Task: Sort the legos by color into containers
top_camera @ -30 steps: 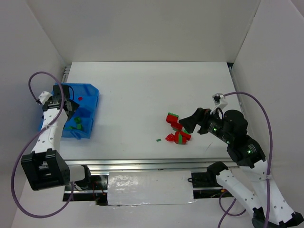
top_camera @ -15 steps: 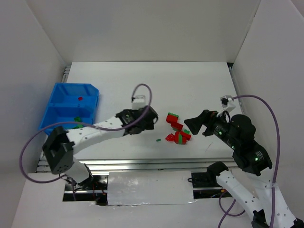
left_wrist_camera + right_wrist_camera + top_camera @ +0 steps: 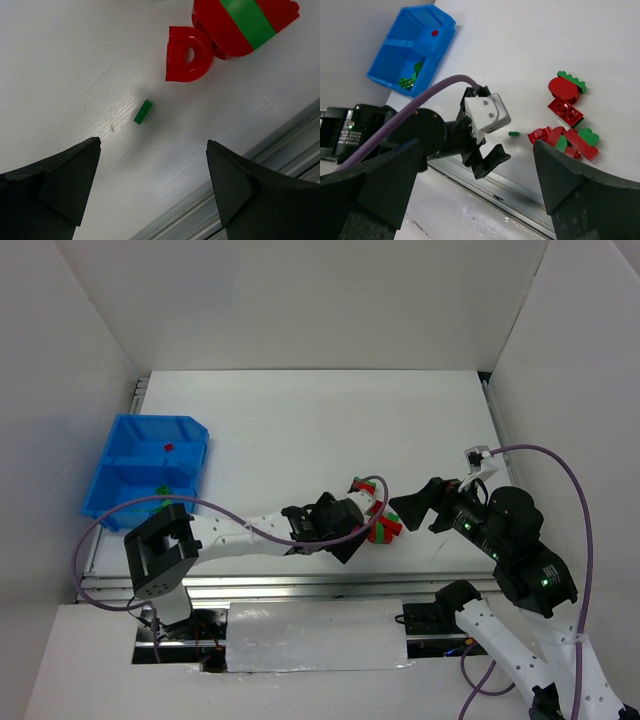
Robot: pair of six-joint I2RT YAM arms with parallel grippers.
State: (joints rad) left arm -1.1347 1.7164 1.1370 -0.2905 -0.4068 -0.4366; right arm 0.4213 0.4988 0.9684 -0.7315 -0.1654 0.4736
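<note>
On the white desk (image 3: 300, 420), left jaws hang spread and empty over one tiny green plastic brick (image 3: 143, 111) beside the heap of red and green bricks (image 3: 565, 111); right jaws gape alongside (empty too). The bright blue divided plastic bin (image 3: 105, 465) stands well apart.

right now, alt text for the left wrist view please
A tiny green lego lies on the white table, just ahead of the left claw, whose jaws stand wide open. Beyond it sit a red arch piece and a red rounded piece with a green band.
</note>
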